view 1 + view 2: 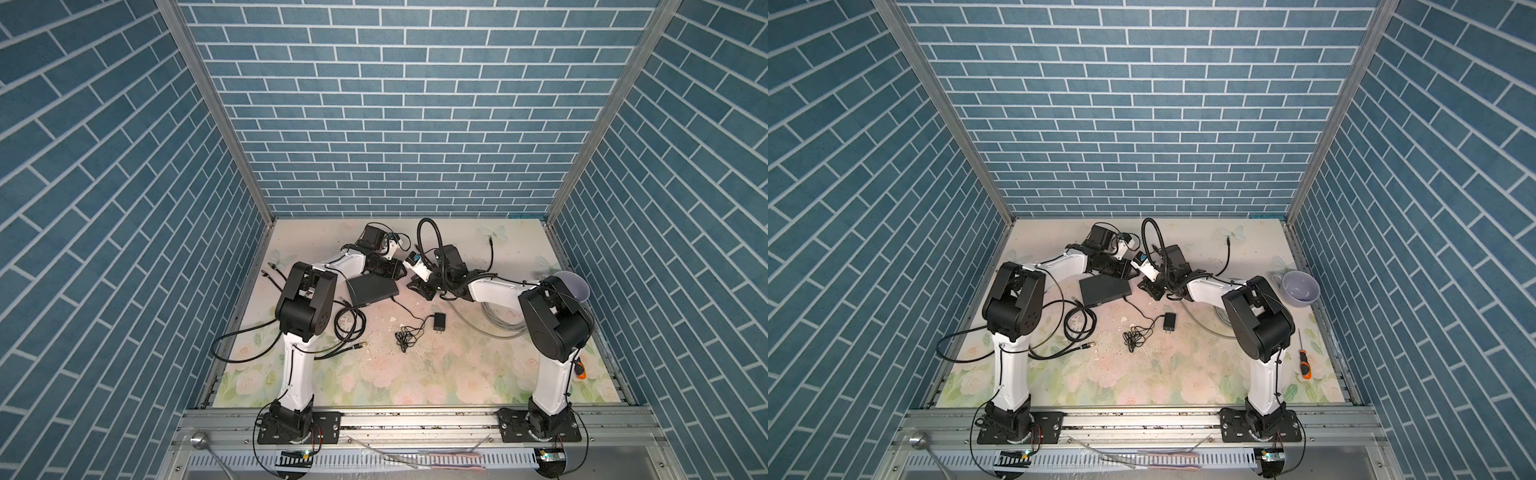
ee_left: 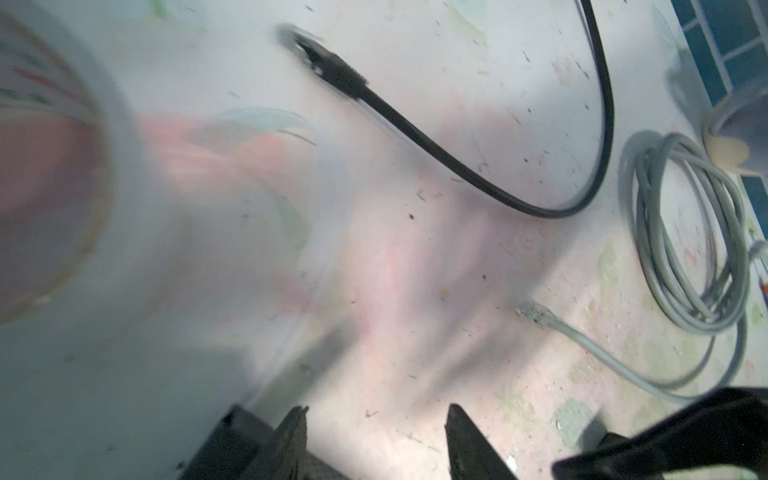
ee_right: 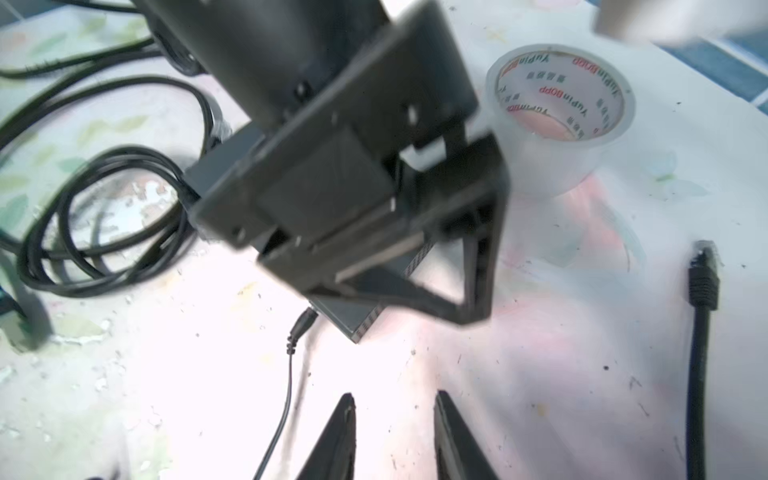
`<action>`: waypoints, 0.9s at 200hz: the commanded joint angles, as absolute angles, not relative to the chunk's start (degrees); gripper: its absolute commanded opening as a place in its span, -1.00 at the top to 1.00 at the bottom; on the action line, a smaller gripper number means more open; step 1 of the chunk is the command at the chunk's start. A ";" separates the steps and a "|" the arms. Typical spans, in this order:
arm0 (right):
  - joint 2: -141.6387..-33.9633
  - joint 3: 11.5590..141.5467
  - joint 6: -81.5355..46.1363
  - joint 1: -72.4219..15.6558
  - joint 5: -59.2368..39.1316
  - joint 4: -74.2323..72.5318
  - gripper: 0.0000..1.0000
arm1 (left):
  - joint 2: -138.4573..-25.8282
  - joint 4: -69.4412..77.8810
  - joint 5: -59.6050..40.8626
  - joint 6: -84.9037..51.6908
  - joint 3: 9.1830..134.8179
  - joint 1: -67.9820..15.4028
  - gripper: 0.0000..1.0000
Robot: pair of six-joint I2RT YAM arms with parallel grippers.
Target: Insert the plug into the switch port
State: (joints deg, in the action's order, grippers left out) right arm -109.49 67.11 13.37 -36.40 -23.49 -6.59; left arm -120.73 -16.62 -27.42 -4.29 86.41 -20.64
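Floral-print worktop [image 1: 415, 365]: left tool [image 2: 377, 411] and right tool [image 3: 395, 397] gape empty; that tiny black barrel plug [image 3: 301, 326] looks light but stiff, I'd pinch its body.

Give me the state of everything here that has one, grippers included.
Switch: lying flat.
Plug: appears seated in switch, unheld.
Left gripper: open, empty.
Right gripper: open, empty.
Adapter: lying loose, in no socket.
Black network cable: end unplugged.
Grey cable: coiled, end unplugged.
Tape: flat, hole up.
Cup: empty.
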 commanded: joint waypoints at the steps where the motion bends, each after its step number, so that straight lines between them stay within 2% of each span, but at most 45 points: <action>1: -107.41 64.99 4.21 -37.61 -22.64 -9.58 0.25 | -117.58 -17.72 -20.60 -7.71 84.31 -17.82 -0.12; 30: -107.78 63.99 -0.98 -41.12 -18.77 -10.90 0.13 | -114.79 -16.47 -20.21 -9.16 77.60 -14.85 -0.12; 69: -111.53 66.78 -4.11 -44.55 -13.59 -10.79 0.11 | -115.20 -15.69 -19.90 -9.56 74.51 -13.15 -0.12; 180: -117.77 69.54 -6.24 -45.56 -13.54 -11.65 0.36 | -113.91 -13.37 -22.32 -11.78 71.91 -12.47 -0.11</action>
State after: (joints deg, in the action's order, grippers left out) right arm -116.57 66.89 -4.69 -45.01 -13.69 -10.41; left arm -114.72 -11.84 -21.21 -11.00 73.65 -12.67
